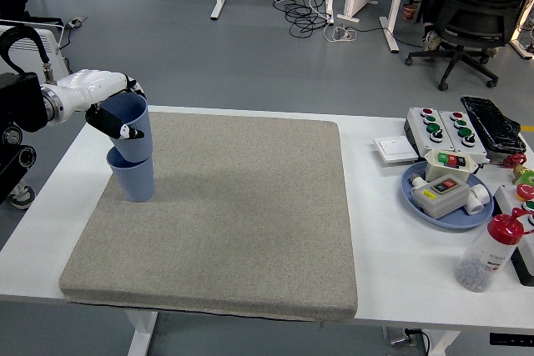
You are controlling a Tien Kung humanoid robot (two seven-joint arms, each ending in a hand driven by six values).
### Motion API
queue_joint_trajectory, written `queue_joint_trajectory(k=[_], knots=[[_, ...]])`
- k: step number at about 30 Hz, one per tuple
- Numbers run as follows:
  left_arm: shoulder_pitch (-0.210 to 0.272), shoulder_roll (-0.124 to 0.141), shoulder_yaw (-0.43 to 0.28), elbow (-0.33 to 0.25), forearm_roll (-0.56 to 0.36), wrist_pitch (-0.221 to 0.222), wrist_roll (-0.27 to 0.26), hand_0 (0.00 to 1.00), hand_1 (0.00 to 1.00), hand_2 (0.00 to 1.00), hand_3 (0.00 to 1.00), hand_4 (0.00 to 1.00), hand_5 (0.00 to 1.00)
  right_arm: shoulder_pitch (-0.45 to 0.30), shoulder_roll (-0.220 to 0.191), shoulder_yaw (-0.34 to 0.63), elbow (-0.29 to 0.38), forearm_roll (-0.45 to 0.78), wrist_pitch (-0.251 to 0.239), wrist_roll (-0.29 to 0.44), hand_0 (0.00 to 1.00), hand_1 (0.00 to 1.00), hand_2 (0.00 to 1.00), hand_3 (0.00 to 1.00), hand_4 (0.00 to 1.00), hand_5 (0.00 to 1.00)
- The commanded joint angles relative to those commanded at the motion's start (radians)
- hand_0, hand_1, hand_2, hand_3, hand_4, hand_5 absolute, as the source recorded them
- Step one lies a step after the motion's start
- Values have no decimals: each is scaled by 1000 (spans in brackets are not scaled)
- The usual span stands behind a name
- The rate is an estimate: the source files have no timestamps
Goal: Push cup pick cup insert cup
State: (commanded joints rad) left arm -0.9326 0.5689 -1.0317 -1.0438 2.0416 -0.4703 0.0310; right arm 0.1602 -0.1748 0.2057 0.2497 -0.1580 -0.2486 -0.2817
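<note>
A blue cup (135, 180) stands upright on the grey mat (225, 214) near its left edge. My left hand (107, 104), white with black fingertips, is shut on a second blue cup (131, 127). That cup is held upright directly above the standing one, with its base sunk into the lower cup's mouth. The right arm does not appear in the head view.
At the right of the white table (392, 231) sit a blue plate (415, 199) with white plastic containers, button boxes, a white switch plate (395, 149) and a red-capped bottle (489, 253). An office chair and cables stand on the floor beyond.
</note>
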Motion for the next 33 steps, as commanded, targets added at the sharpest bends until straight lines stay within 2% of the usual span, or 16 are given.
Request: queue_joint_trajectory(k=[9,11,12,17,18,23,24,29,30,33], knots=[[-7,-7,26,39,-13,18,-15,443,552,555,512,491,26,6,-1,-5,0,6,1,2,688,610,640,574,98,488],[-11,-11,36,57,-15,25,-21,443,552,555,512,491,26,7,-1,-6,0,8,1,2,688,610,640,574,98,488],[-12,-13,41,67,-15,29,-23,434,559,568,524,534,29,8,-2,-6,0,8,1,2,688,610,640,573,99,488],[-19,-23,57,110,-1,53,-38,434,559,568,524,534,29,11,-2,-7,0,11,1,3,688,610,640,573,99,488],[-20,-24,58,114,0,55,-39,409,584,625,551,630,81,11,-2,-7,0,11,1,3,688,609,640,573,99,488],[-23,-29,63,135,-4,62,-48,409,584,625,551,630,81,12,-2,-9,0,15,0,4,688,609,640,573,99,488],[-24,-31,68,141,-8,62,-48,446,667,709,646,740,165,12,-2,-9,0,13,1,4,688,610,640,573,99,490],[-25,-39,98,186,-26,74,-49,446,667,709,646,740,165,13,-3,-7,0,9,1,2,688,610,640,573,99,490],[-24,-40,102,194,-29,78,-50,956,969,998,998,953,411,13,-3,-7,0,9,1,2,688,609,640,573,99,490],[-19,-48,108,228,-33,101,-50,956,969,998,998,953,411,14,-3,-6,0,7,1,2,688,609,640,573,99,490]])
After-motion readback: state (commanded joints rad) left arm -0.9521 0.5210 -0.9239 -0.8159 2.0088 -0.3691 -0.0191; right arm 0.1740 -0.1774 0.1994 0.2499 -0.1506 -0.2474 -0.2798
